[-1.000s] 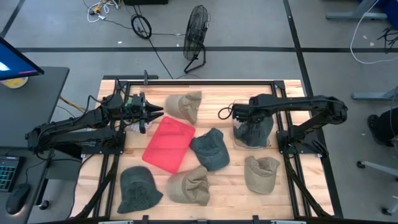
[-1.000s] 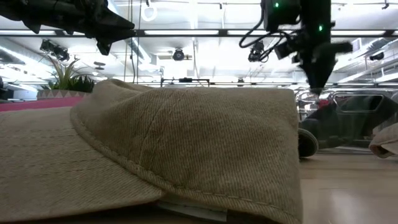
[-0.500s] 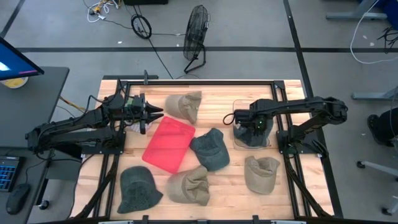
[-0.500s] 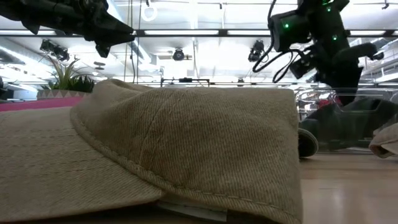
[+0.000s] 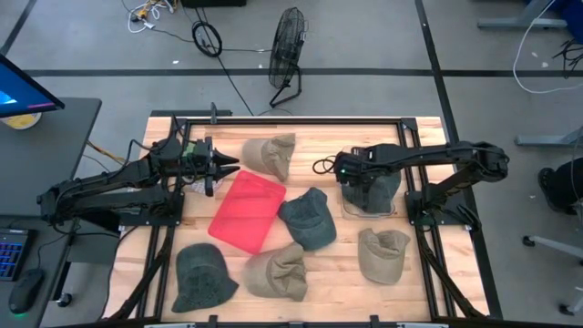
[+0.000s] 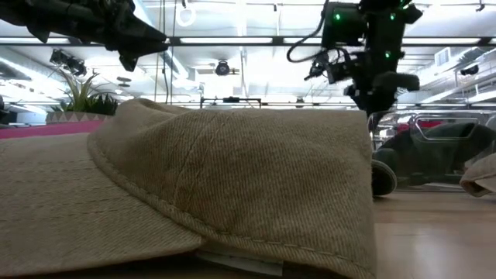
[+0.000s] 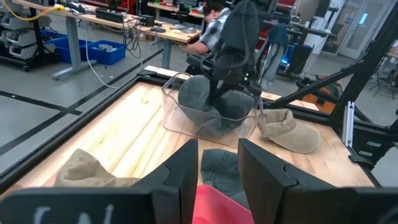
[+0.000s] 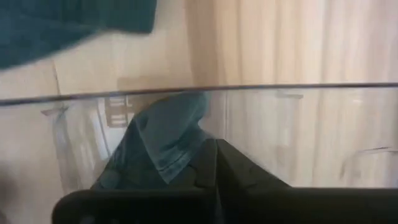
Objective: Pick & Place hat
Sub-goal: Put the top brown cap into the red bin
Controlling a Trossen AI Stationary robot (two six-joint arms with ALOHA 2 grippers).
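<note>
Starting at your left, the left gripper (image 5: 226, 164) is hovering over the table's rear left, just beside the red mat (image 5: 248, 210), with its fingers (image 7: 184, 169) spread apart and nothing between them. It is waiting, so the risk there is small, though any swing toward the middle could be brushing the tan hat (image 5: 271, 153) lying close by.

Moving across, a dark teal hat (image 5: 307, 219) is lying just beside the mat, with a dark hat (image 5: 204, 275) and another tan hat (image 5: 277, 271) near the front edge.

On your right, the right gripper (image 5: 349, 171) is sitting at the rim of the clear bin (image 5: 346, 208), fingers pressed together and holding nothing. The dark hat in the bin (image 7: 214, 106) is bulging up past the walls, I judge. If you are pulling away low, you could be snagging cloth or nudging the light bin sideways, toward the tan hat in front of it (image 5: 381, 254). Lifting straight up first looks safer.
</note>
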